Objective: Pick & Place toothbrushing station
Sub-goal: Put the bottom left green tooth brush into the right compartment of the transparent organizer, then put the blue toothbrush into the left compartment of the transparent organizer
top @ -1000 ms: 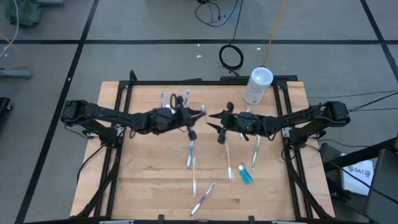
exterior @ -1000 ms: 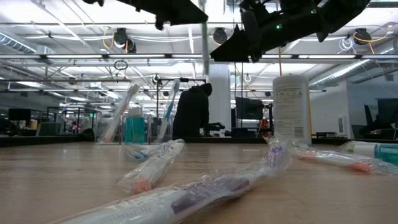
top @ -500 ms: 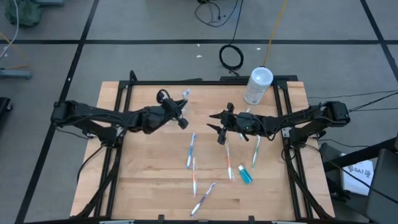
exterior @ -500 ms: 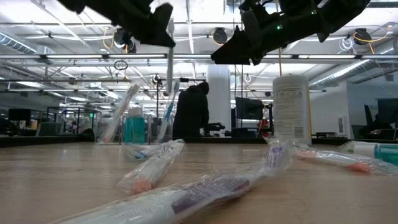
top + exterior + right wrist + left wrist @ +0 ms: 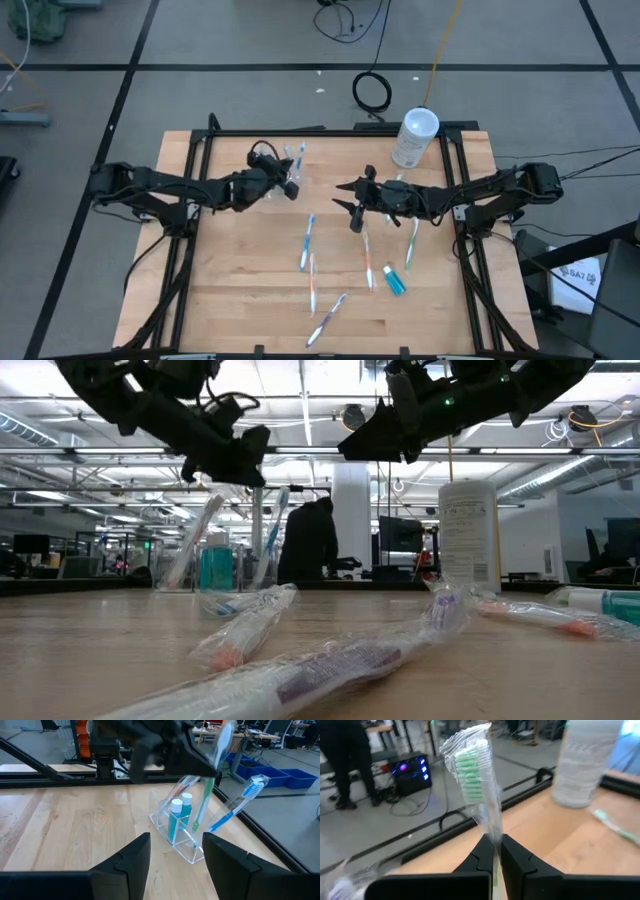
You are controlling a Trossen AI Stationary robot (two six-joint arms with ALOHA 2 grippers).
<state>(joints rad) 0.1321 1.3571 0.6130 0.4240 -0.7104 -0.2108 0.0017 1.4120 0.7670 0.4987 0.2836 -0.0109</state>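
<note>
The station (image 5: 181,836) is a small clear plastic holder standing near the counter's (image 5: 250,290) far edge, left of the middle. The right wrist view shows it best: two teal bottles (image 5: 176,820) with white caps, a green brush (image 5: 204,802) and a blue brush (image 5: 235,805) lean inside. From above it is only a faint glint (image 5: 297,160) just beside the left pincer (image 5: 288,186). That pincer hovers over it, closed on a wrapped green-bristled brush (image 5: 475,775), as its own wrist view makes plain. The right pincer (image 5: 347,203) hangs mid-counter, its fingers (image 5: 127,865) spread apart and holding nothing. The low view shows a person (image 5: 310,540) in the room behind. A white canister (image 5: 414,138) stands at the far right; wrapped brushes (image 5: 308,245) lie scattered on the counter.
</note>
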